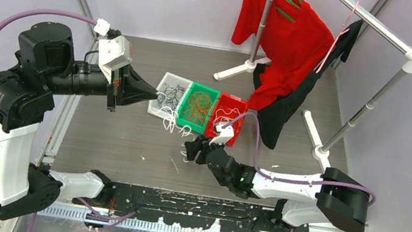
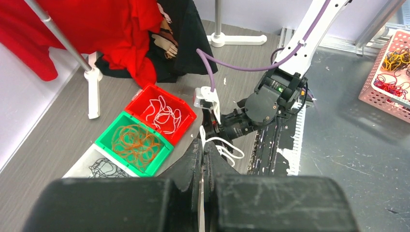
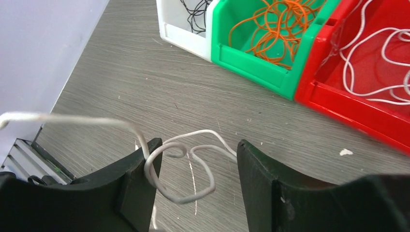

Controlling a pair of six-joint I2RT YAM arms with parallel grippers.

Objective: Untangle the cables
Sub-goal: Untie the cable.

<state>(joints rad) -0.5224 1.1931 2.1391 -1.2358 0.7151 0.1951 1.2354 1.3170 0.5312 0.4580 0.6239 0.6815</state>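
Note:
Three bins stand side by side: a white bin (image 1: 167, 79) with black cables (image 2: 104, 167), a green bin (image 1: 202, 89) with orange cables (image 3: 270, 29), and a red bin (image 1: 241, 104) with white cables (image 3: 382, 58). My left gripper (image 1: 155, 92) hangs over the white bin, shut on a loose white cable (image 2: 240, 152) that runs out from between its fingertips (image 2: 203, 144). That cable's curly end (image 3: 188, 198) hangs above the table between the jaws of my right gripper (image 3: 198, 154), which is open, low in front of the bins (image 1: 189, 150). The cable touches its left finger.
A clothes rack with a red shirt (image 1: 284, 29) and a black garment (image 1: 281, 112) stands behind and to the right of the bins, its feet (image 1: 241, 69) on the table. A pink basket (image 2: 374, 99) of cables shows at the right edge of the left wrist view.

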